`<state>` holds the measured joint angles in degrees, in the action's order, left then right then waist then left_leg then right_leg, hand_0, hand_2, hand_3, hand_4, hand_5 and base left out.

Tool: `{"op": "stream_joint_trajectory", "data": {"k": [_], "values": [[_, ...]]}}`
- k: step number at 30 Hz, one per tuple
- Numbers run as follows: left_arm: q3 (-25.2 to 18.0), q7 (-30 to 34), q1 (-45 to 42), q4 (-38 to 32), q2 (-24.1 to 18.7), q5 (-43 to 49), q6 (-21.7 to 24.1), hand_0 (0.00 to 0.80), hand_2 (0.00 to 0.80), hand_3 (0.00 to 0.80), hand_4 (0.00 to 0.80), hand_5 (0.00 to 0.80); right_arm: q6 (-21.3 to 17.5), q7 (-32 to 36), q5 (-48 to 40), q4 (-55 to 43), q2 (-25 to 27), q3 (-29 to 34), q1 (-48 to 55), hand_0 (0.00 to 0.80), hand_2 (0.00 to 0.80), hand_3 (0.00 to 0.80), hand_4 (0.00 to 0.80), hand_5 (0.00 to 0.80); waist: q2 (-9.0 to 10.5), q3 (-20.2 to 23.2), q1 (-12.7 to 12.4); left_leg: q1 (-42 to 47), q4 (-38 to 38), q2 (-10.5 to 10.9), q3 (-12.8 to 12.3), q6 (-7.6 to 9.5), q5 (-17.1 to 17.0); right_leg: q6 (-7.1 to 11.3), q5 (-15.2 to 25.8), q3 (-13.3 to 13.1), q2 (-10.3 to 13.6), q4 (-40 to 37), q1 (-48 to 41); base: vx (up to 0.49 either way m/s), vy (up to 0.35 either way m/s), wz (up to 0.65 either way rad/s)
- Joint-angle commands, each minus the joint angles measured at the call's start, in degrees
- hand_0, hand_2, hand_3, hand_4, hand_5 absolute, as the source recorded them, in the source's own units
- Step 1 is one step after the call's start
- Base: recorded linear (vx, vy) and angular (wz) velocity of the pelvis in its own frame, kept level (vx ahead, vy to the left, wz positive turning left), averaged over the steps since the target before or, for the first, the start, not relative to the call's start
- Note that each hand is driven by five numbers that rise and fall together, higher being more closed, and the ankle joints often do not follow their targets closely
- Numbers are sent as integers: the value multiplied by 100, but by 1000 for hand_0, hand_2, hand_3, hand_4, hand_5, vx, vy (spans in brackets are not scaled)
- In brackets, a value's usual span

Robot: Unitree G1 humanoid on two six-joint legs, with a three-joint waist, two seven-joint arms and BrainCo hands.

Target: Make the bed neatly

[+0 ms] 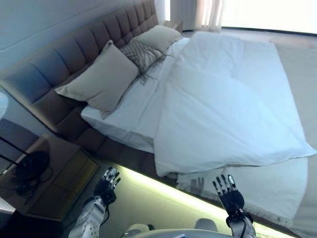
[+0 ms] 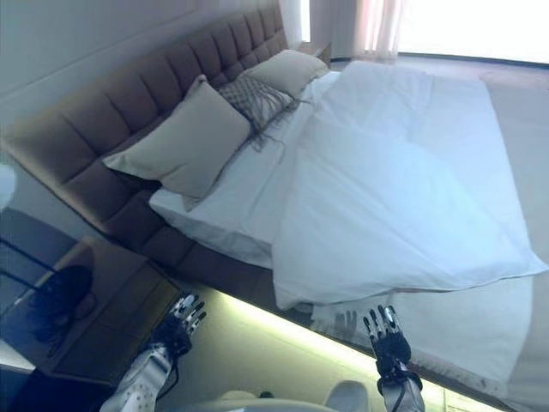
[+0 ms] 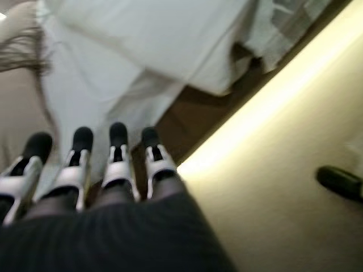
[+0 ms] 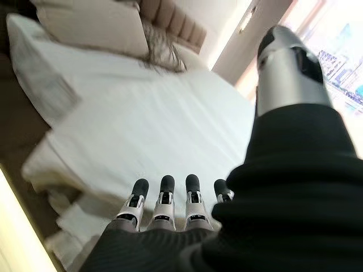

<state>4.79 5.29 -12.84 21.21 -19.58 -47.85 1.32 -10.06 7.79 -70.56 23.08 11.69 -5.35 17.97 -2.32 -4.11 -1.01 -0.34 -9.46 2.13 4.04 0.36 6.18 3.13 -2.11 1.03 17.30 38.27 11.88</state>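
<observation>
I stand at the side of the bed (image 1: pixel 124 158), looking down across it toward the headboard (image 1: pixel 74 59). The white duvet (image 1: pixel 223 114) lies skewed and rumpled over the mattress — its near corner (image 1: pixel 166 171) droops over the bed's edge, just above the lit strip along the base. 3 pillows (image 1: pixel 101 79) lean along the headboard, the middle one patterned.

What could go wrong, as I judge it: if I pinch only the top layer at that corner, the duvet may bunch instead of sliding flat. A pull from 1 hand alone could twist it further askew or drag the sheet (image 1: pixel 133 109) beneath.

My left hand (image 1: pixel 106 184) hovers low beside the bed base, fingers straight and apart, holding nothing. My right hand (image 1: pixel 229 194) hovers just short of the hanging duvet edge — fingers also straight and spread, touching nothing.
</observation>
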Motion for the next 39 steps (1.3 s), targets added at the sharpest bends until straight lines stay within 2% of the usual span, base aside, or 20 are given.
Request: {"op": "stream_joint_trajectory", "data": {"k": [1, 2, 3, 4, 5, 8, 10, 13, 15, 16, 19, 20, 22, 24, 26, 27, 30, 34, 36, 39], "values": [[-257, -30, -111, -542, -357, 254, 108, 0, 0, 0, 0, 0, -316, 173, -180, -421, -49, 57, -122, 0, 0, 0, 0, 0, 353, 41, -107, -72, -122, 327, 8, 219, -107, 393, 1274, 136, -11, -1518, -205, 297, -312, 0], [-261, -80, -109, -511, -364, 240, 148, 0, 0, 0, 0, 0, -283, 186, -206, -323, -37, 94, -250, 0, 0, 0, 0, 0, 469, 34, -104, -27, -135, 386, 54, 155, 17, 482, 1399, 79, 80, -2403, -230, 300, -333, -10], [-256, -91, -82, -451, -369, 218, 178, 0, 0, 0, 0, 0, -258, 185, -230, -250, -13, 122, -360, 0, 0, 0, 0, 0, 501, 2, -91, 53, -143, 375, 96, 118, 144, 555, 1455, 41, 80, -3071, -327, 296, -312, -22], [-254, -74, -63, -417, -368, 209, 188, 0, 0, 0, 0, 0, -245, 184, -244, -218, 5, 135, -413, 0, 0, 0, 0, 0, 493, -26, -86, 104, -151, 347, 116, 103, 218, 590, 1500, 37, 61, -3331, -408, 325, -281, -23], [-273, -5, -35, -395, -372, 227, 171, 0, 0, 0, 0, 0, -198, 151, -282, -170, 44, 167, -500, 0, 0, 0, 0, 0, 551, -13, -53, 148, -120, 346, 143, 108, 322, 714, 1722, -91, 38, -3878, -365, 299, -270, -13], [-361, 103, -104, -481, -378, 262, 17, 0, 0, 0, 0, 0, -98, 92, -216, -95, -15, 182, -520, 0, 0, 0, 0, 0, 594, 10, -56, 269, -97, 229, 127, 138, 473, 846, 1885, -29, -97, -4070, -312, 302, -318, 8], [-396, 93, -227, -547, -341, 300, -27, 0, 0, 0, 0, 0, -30, 105, -110, -122, -39, 140, -439, 0, 0, 0, 0, 0, 612, 56, -70, 359, -45, 109, 68, 149, 516, 885, 1729, 52, -216, -3982, -346, 278, -346, 14], [-399, 9, -345, -537, -244, 248, -108, 0, 0, 0, 0, 0, 78, 49, -28, -161, -13, 81, -296, 0, 0, 0, 0, 0, 608, 168, 19, 389, -78, -172, -31, 38, 540, 884, 1351, -147, -457, -3813, -378, 270, -365, 4], [-434, 134, -410, -457, -107, 21, -208, 0, 0, 0, 0, 0, 189, -27, -46, -362, 49, 52, -158, 0, 0, 0, 0, 0, 596, 217, 90, 543, -168, -513, -91, -128, 448, 764, 1086, -112, -592, -3528, -381, 287, -391, 9], [-401, 239, -465, -495, -65, 154, -197, 0, 0, 0, 0, 0, 176, 32, -87, -417, 121, 24, -54, 0, 0, 0, 0, 0, 594, 233, 102, 525, -294, -673, -79, -189, 267, 637, 943, -81, -705, -3451, -437, 244, -379, 14], [-210, 189, -531, -595, -80, 111, -141, 0, 0, 0, 0, 0, 217, 77, -77, -292, 252, 54, -26, 0, 0, 0, 0, 0, 588, 253, 110, 468, -674, -949, -48, -198, -114, 368, 699, -22, -958, -3330, -537, 196, -365, 8], [-199, 191, -519, -569, -72, 67, -108, 0, 0, 0, 0, 0, 224, 110, -94, -235, 323, 52, -45, 0, 0, 0, 0, 0, 592, 248, 99, 345, -970, -1024, -55, -175, -356, 238, 579, -2, -1067, -3285, -602, 148, -367, -3], [-161, 280, -477, -525, -64, 16, -56, 0, 0, 0, 0, 0, 174, 135, -167, -141, 393, 54, -115, 0, 0, 0, 0, 0, 629, 197, 63, -141, -1777, -986, -47, -93, -712, 32, 429, 2, -1244, -3222, -724, 120, -367, -2], [-114, 394, -444, -489, -70, 29, -77, 0, 0, 0, 0, 0, 92, 96, -229, -13, 417, 62, -194, 0, 0, 0, 0, 0, 614, 137, 46, -563, -2359, -1027, -176, -55, -999, -153, 305, 17, -1436, -3169, -830, 107, -289, -13], [-14, 508, -364, -468, -116, 110, -127, 0, 0, 0, 0, 0, 28, 6, -317, -7, 404, 118, -200, 0, 0, 0, 0, 0, 577, 95, 55, -685, -2188, -1129, -332, -79, -1130, -187, 258, 100, -1524, -3168, -939, 129, -145, -3], [112, 528, -269, -422, -137, 129, -102, 0, 0, 0, 0, 0, -37, -4, -374, -18, 382, 124, -181, 0, 0, 0, 0, 0, 521, 94, 69, -590, -1649, -1192, -359, -138, -1258, -162, 189, 160, -1561, -3174, -1002, 148, 0, 32], [354, 340, 40, -306, -83, 66, -88, 0, 0, 0, 0, 0, -112, -142, -372, -89, 363, 105, -89, 0, 0, 0, 0, 0, 333, 95, 83, -507, -207, -1234, -69, -413, -1709, -79, 9, 183, -1589, -3175, -1124, 195, 113, 35], [370, 207, 110, -292, 35, 32, -100, 0, 0, 0, 0, 0, -128, -79, -449, -175, 412, 132, 83, 0, 0, 0, 0, 0, 151, 50, -28, -748, 996, -1251, 312, -690, -2265, -10, -193, 137, -1513, -3215, -1415, 271, 148, 23], [306, 269, 25, -301, 59, 72, -121, 0, 0, 0, 0, 0, -202, 2, -434, -140, 381, 135, 162, 0, 0, 0, 0, 0, 90, 63, -114, -871, 1299, -1194, 433, -719, -2309, 8, -284, 168, -1439, -3228, -1561, 326, 135, 46], [239, 404, -62, -190, 66, 186, -122, 0, 0, 0, 0, 0, -339, 105, -476, -3, 295, 142, 182, 0, 0, 0, 0, 0, 34, 99, -201, -948, 1357, -1050, 638, -715, -2098, 92, -458, 127, -1283, -3149, -1744, 359, 148, 4]]}}
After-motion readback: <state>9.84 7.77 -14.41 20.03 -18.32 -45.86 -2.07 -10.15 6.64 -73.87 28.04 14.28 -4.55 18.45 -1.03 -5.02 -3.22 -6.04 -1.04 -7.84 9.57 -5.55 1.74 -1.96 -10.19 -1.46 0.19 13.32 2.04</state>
